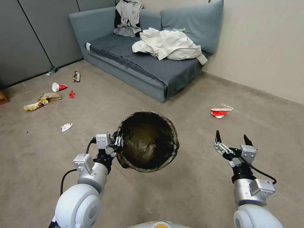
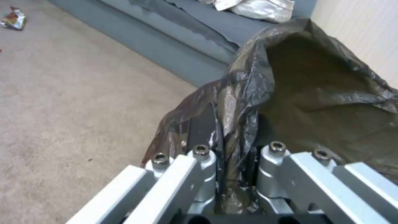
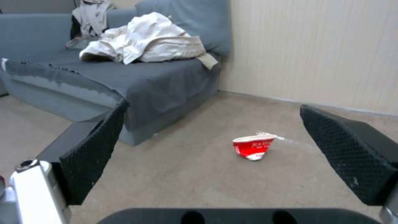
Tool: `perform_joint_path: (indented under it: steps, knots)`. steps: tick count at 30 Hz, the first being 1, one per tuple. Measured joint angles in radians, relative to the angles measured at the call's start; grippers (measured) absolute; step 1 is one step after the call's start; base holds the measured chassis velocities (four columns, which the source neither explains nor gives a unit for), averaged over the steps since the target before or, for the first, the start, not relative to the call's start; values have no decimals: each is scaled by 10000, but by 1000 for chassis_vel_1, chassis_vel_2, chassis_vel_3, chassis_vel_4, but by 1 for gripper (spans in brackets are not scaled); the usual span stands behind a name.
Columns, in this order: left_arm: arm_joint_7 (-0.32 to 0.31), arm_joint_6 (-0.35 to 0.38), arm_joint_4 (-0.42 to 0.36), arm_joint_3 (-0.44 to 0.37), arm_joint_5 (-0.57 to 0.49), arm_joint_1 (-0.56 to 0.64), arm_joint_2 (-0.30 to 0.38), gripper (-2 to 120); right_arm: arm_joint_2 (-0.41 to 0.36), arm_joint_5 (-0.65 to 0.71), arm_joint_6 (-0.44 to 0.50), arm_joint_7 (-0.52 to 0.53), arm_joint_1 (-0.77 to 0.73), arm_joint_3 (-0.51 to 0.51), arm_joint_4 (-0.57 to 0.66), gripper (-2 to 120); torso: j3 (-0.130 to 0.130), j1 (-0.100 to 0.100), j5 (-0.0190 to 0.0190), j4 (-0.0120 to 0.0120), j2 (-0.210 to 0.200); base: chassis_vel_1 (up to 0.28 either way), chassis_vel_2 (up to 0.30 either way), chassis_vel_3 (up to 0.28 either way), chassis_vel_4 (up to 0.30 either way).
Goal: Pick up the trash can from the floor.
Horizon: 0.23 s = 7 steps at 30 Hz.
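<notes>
Trash can [image 1: 147, 141], its dark plastic bag [image 2: 323, 102] folded over the rim, hung in front of the robot, tilted so that its mouth faced up toward the head camera. It was held by the left gripper [image 1: 117, 141], which sat at the rim on the robot's left side. In the left wrist view the left gripper [image 2: 234, 161] had its fingers [image 2: 203, 130] closed on the rim, one outside the bag and the other inside, with crumpled bag film pinched between them. Whether the base of the can was clear of the floor [image 1: 190, 177] could not be told from the head view, as the can hid the carpet under it.

The right gripper [image 1: 232, 139] hovered apart from the can, on the robot's right, with its black fingers [image 3: 93, 149] spread wide and holding nothing. Between those fingers in the right wrist view lay a crushed red-and-white paper cup [image 3: 253, 146] on the carpet, near the beige wall [image 3: 315, 49].

A grey sofa [image 1: 142, 63] stood behind the can against the wall, with a pile of pale clothes [image 1: 167, 44] on its seat and another garment [image 1: 128, 15] draped over its back. Further litter lay on the floor to the robot's left: a second red-and-white cup [image 1: 59, 86], a brown paper bag [image 1: 50, 96], a yellow wrapper [image 1: 35, 105] and a white crumpled tissue [image 1: 66, 127].
</notes>
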Motion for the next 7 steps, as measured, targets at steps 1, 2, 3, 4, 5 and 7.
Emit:
perform_joint_path:
  steps: [1,2,3,4,5,7]
  knots:
    - [-1,3,-6,1,-1,5,-4,6,0,1,0,0,-1,0,1,100,0,0,0,0,0,0,0,0,0]
    - [-1,3,-6,1,-1,5,-4,6,0,1,0,0,-1,0,1,100,0,0,0,0,0,0,0,0,0]
    - [-2,35,-58,6,-14,24,-22,6,-6,4,0,1,-5,0,15,100,0,0,0,0,0,0,0,0,0]
    - [-3,56,-85,9,-21,37,-33,6,-7,6,0,3,-8,0,18,100,0,0,0,0,0,0,0,0,0]
    - [-4,68,-110,11,-25,47,-39,6,-7,7,2,3,-10,0,19,100,0,0,0,0,0,0,0,0,0]
    - [-5,75,-132,11,-26,59,-44,6,-7,8,3,3,-11,-2,22,100,0,0,0,0,0,0,0,0,0]
